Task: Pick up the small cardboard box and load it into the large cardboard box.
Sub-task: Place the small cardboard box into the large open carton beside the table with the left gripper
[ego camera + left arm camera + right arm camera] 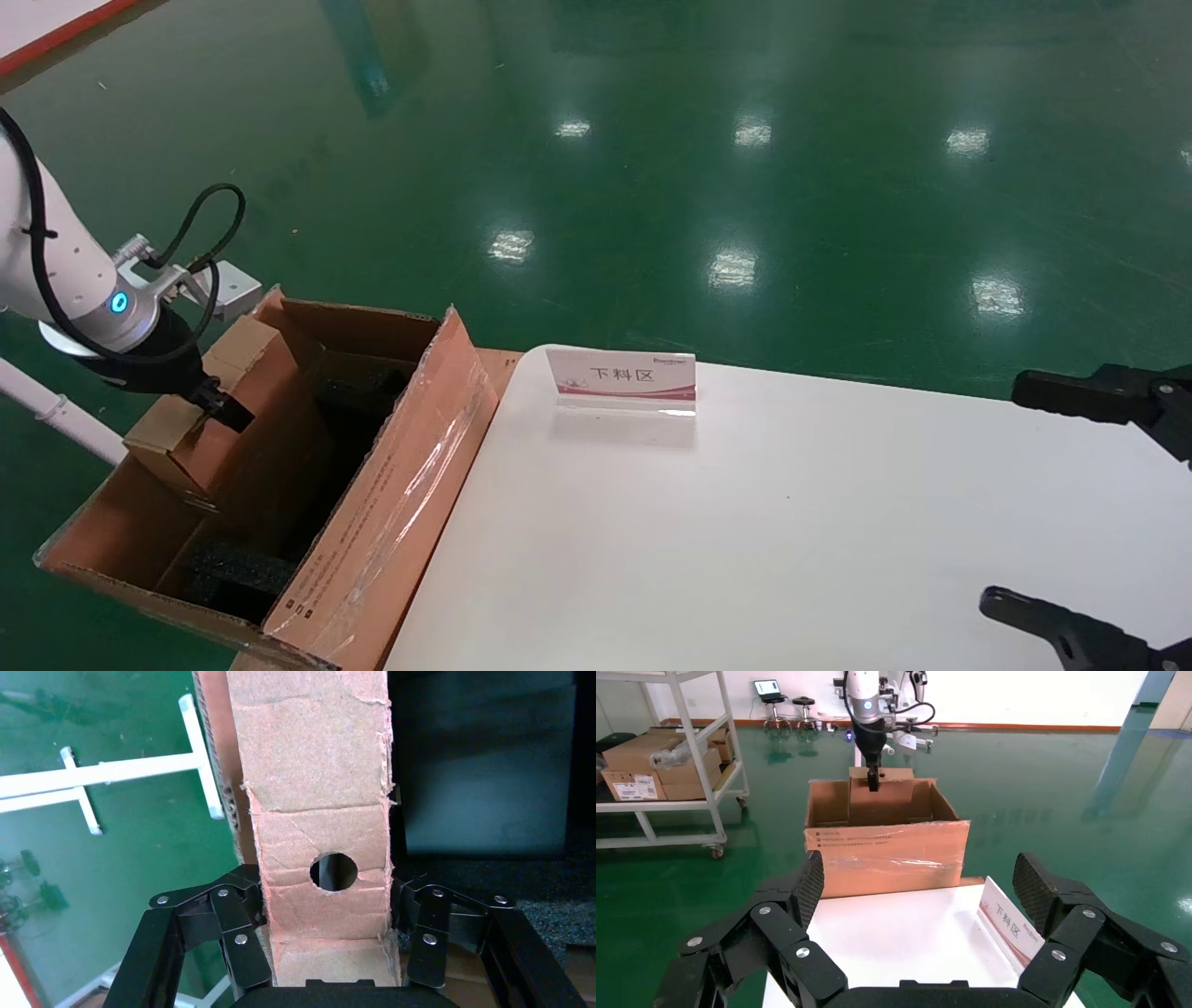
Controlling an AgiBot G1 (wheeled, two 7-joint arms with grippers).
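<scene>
Left gripper clamps small cardboard box, seemingly inside large cardboard box; right gripper spread.

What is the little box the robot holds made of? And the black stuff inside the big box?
The small cardboard box looks like plain matte cardboard: brown, with torn fibrous edges. The left gripper clamps it. The black blocks inside the large cardboard box look like foam, dark and grainy, though that is not certain.
</scene>
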